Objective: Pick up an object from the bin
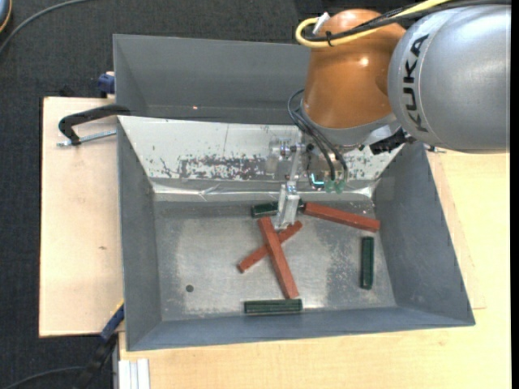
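Found jaws low at upper end of long red bar (282, 270), lying crossed over a second red bar (253, 259) at centre of bin (195, 254); could not tell opening or grip

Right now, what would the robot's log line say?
claw: above crossed red sticks, back-middle of bin | nearby: dark green stick, another red stick
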Robot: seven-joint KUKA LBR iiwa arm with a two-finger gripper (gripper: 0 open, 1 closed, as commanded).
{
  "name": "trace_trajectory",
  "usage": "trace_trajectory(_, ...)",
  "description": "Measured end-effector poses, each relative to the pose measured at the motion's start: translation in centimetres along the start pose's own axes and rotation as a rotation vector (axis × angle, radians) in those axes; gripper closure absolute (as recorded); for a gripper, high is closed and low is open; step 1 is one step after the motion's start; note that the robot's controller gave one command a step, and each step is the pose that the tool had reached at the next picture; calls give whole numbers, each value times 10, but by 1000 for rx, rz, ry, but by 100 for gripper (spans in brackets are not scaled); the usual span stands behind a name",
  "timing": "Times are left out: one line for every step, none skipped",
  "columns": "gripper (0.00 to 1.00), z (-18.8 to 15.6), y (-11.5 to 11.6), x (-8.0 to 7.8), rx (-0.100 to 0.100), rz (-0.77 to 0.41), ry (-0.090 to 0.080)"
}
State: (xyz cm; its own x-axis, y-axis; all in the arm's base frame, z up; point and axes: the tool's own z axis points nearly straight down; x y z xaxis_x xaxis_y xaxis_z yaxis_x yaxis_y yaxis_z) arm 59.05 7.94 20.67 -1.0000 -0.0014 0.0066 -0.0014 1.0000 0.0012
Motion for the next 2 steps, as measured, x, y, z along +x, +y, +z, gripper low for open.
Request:
trace_trajectory(0,138,-9,11,-1,-22,-4)
trace_trajectory(0,134,-4,18,2,-393,-12)
